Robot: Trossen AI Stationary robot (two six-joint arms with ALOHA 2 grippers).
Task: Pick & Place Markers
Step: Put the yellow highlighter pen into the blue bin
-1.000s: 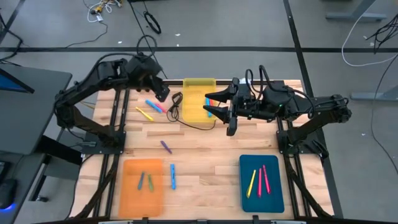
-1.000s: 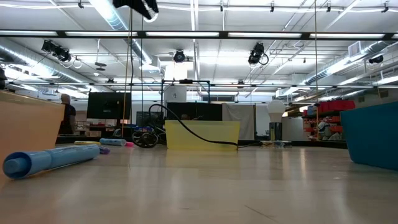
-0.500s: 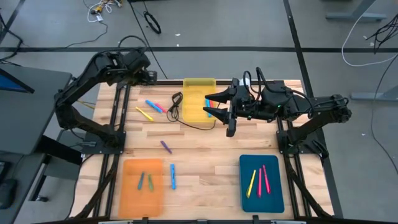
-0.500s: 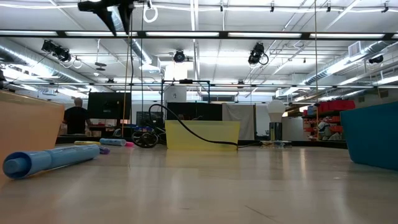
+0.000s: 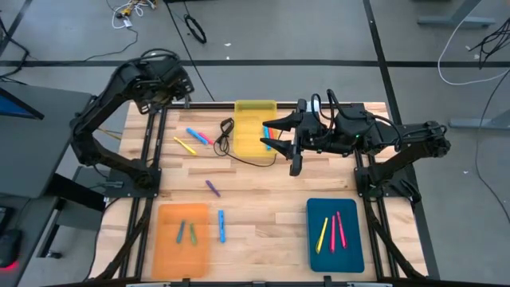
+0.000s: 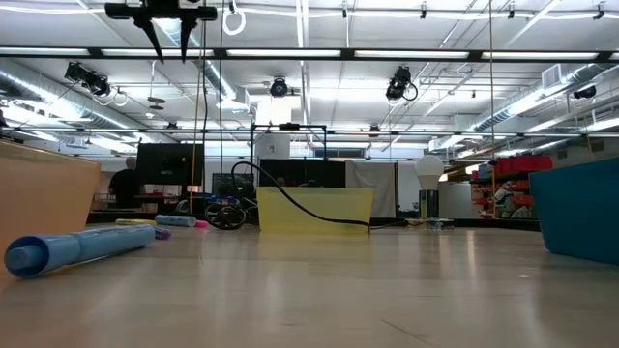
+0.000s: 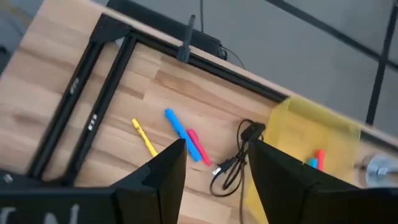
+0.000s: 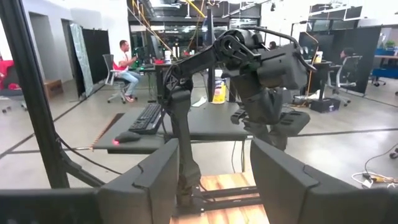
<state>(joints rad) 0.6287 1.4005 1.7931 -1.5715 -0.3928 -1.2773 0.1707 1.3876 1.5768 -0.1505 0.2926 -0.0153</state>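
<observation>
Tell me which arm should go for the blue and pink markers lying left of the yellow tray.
Left. The left gripper hangs open near the table's back left corner, on the same side as the blue marker and pink marker. The right gripper is over the yellow tray, across the black cable.

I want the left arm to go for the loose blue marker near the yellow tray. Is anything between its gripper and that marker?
Nothing visible. The left gripper is raised, fingers open; its wrist view shows bare wood down to the blue marker. A pink marker lies against it, a yellow marker nearby, and the black cable sits toward the yellow tray.
</observation>
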